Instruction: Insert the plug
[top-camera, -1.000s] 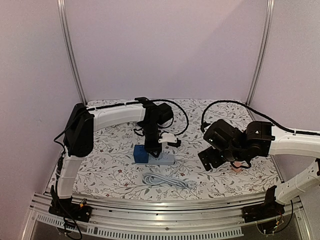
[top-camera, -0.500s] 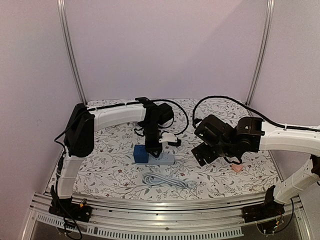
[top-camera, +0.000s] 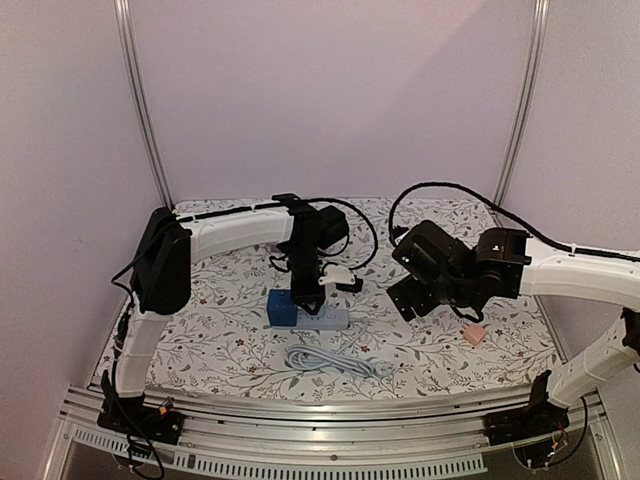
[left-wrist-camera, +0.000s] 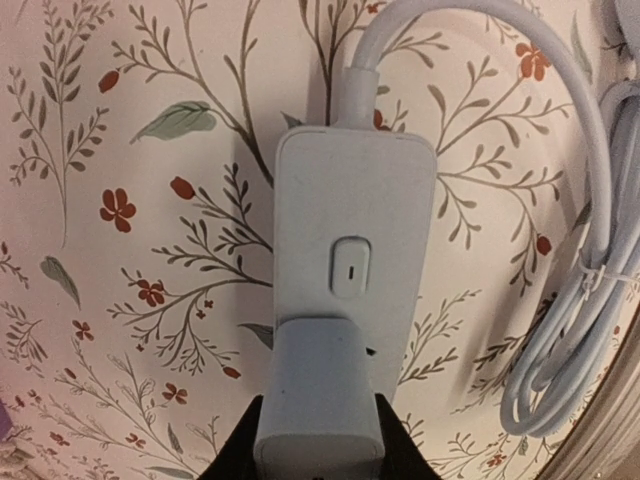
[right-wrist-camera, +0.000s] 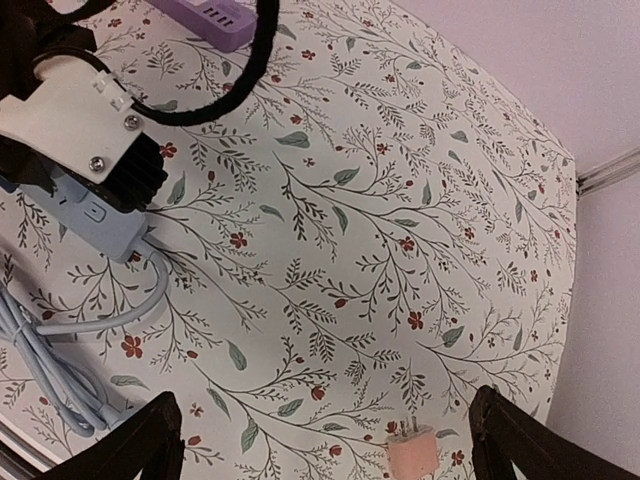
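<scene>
Left claw (left-wrist-camera: 320, 455) clamps the plug (left-wrist-camera: 320, 385) by its flat sides — light, rigid, probably slippery — while the right claw (right-wrist-camera: 330, 435) gapes empty.

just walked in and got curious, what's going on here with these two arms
The left gripper is shut on a plug and holds it against the middle of the power strip, which lies on the flowered table. Whether the prongs are fully in cannot be told. The strip's cord lies bundled beside it. The right gripper is open and holds nothing, hovering over the table near a small pink plug.
</scene>
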